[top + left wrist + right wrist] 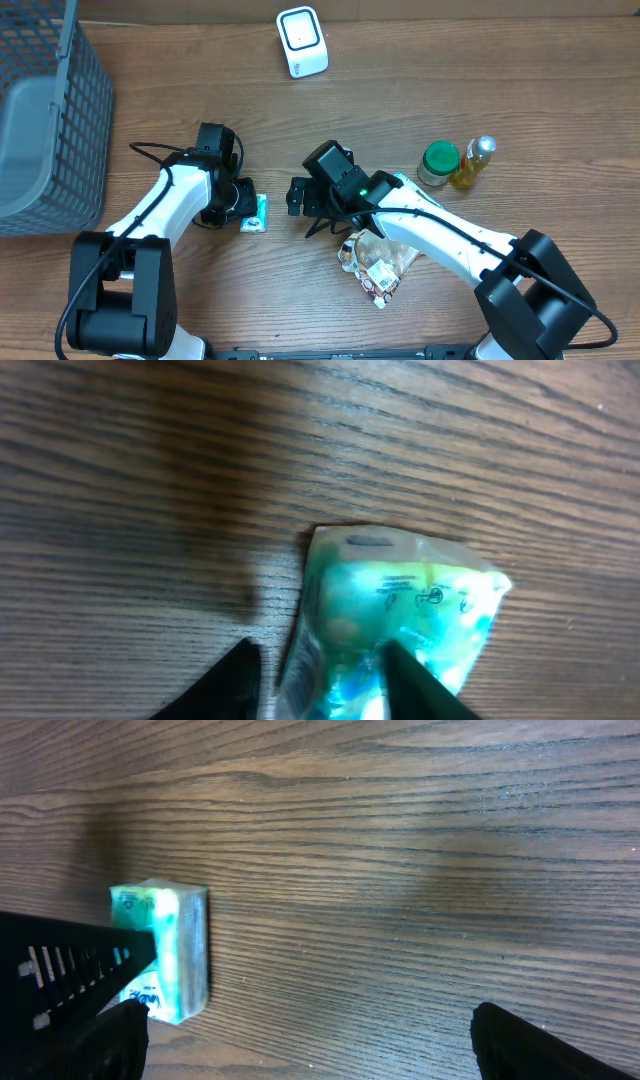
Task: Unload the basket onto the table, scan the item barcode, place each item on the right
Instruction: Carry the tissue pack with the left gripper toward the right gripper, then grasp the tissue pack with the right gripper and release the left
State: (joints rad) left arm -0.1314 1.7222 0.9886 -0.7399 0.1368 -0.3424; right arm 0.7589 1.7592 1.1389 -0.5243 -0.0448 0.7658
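The item, a small teal-and-white packet (pixel 256 213), lies flat on the wooden table. My left gripper (pixel 243 203) sits over it, open. In the left wrist view the packet (pixel 400 600) reaches from between the two dark fingers (pixel 232 682) out past the right one; the left one stands clear of it and the right one lies against it. My right gripper (pixel 303 203) hovers just to the packet's right, open wide over bare wood (pixel 310 1020). The packet (pixel 178 945) shows at the left of that view, partly behind a black slotted part. The white scanner (pixel 302 42) stands at the back.
A grey wire basket (pixel 45 120) fills the far left. A green-lidded jar (pixel 438 163) and a yellow bottle (pixel 472 162) stand at the right. A crinkled snack bag (pixel 378 262) lies under my right arm.
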